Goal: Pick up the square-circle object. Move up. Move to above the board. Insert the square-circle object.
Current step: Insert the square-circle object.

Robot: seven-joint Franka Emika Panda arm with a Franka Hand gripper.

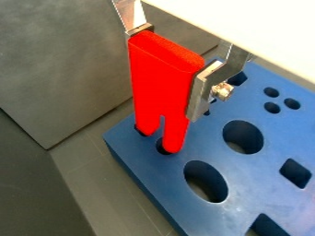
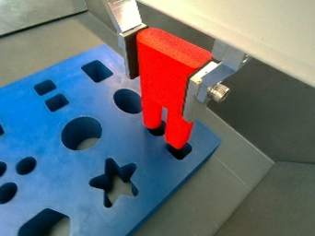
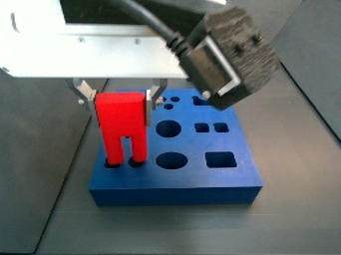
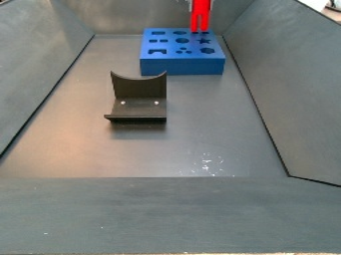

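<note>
The bright red square-circle object [image 1: 164,83] stands upright, clamped at its top between my gripper's [image 1: 169,64] silver fingers [image 1: 207,88]. Its two legs hang just above holes at a corner of the blue board [image 1: 234,184]. It shows the same way in the other wrist view, where the gripper [image 2: 167,66] is shut on the red block [image 2: 164,83] over the board [image 2: 62,111]. In a side view the block [image 3: 120,125] stands at the board's [image 3: 180,174] left side under the gripper [image 3: 120,95]. In the far side view the block [image 4: 200,15] is above the board [image 4: 180,50].
The dark L-shaped fixture [image 4: 136,98] stands on the grey floor in front of the board. Sloped grey walls [image 4: 40,90] enclose the floor. The board has several open cut-outs, among them a star [image 2: 114,180] and circles [image 1: 244,136].
</note>
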